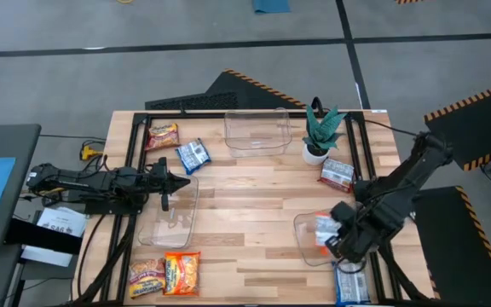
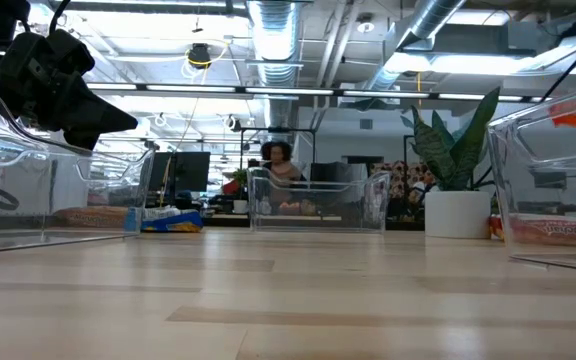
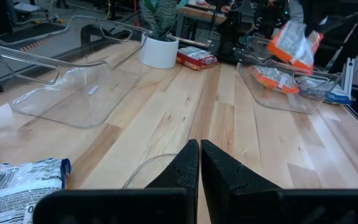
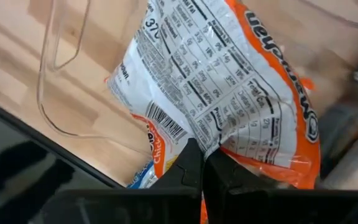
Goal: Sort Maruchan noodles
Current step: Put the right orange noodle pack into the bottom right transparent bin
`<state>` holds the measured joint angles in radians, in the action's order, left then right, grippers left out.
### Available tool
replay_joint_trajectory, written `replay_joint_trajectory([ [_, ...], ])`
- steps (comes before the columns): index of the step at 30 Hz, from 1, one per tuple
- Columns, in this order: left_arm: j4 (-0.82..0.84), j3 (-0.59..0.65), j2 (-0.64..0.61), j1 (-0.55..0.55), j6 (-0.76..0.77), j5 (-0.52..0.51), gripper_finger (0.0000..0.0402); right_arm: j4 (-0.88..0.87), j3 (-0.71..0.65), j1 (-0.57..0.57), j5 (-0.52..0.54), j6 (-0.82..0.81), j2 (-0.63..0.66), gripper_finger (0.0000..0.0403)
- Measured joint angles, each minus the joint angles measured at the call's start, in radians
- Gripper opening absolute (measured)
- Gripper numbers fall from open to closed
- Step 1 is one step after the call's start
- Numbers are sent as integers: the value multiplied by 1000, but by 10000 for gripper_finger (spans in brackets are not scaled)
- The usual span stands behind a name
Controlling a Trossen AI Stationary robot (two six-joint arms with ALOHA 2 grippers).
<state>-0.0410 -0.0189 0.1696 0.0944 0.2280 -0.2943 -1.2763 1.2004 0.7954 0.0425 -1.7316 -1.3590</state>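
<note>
My right gripper (image 4: 201,163) is shut on an orange-and-white noodle packet (image 4: 229,81), held over the clear bin (image 1: 307,247) at the table's right. A second orange packet (image 3: 278,79) lies in that bin. My left gripper (image 3: 199,165) is shut and holds nothing, hovering over the left clear bin (image 1: 170,223). Other packets lie flat on the table: a red-yellow one (image 1: 162,135), a blue one (image 1: 193,155), a red one (image 1: 337,174), two near the front left corner (image 1: 164,274) and a blue one (image 1: 352,286). My right gripper pinches the orange-and-white packet by its edge (image 4: 209,144) between the two fingers, coming from above. The packet is lifted clear over the right bin and sits tilted (image 3: 294,43), its printed back facing the wrist camera.
A third clear bin (image 1: 257,132) stands at the far edge, with a small potted plant (image 1: 320,136) to its right. Bare wood lies in the table's middle. A person sits in the room beyond the far edge (image 2: 280,165).
</note>
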Motion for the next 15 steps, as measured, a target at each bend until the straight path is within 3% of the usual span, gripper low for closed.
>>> replay_joint_trajectory([
  [7, 0, 0, 0, 0, 0, 0, 0, 103, -3, -69, -17, 296, -125, 18],
  [15, 0, 0, 0, 0, 0, 0, 0, 126, -3, -143, -63, 444, -234, 35],
])
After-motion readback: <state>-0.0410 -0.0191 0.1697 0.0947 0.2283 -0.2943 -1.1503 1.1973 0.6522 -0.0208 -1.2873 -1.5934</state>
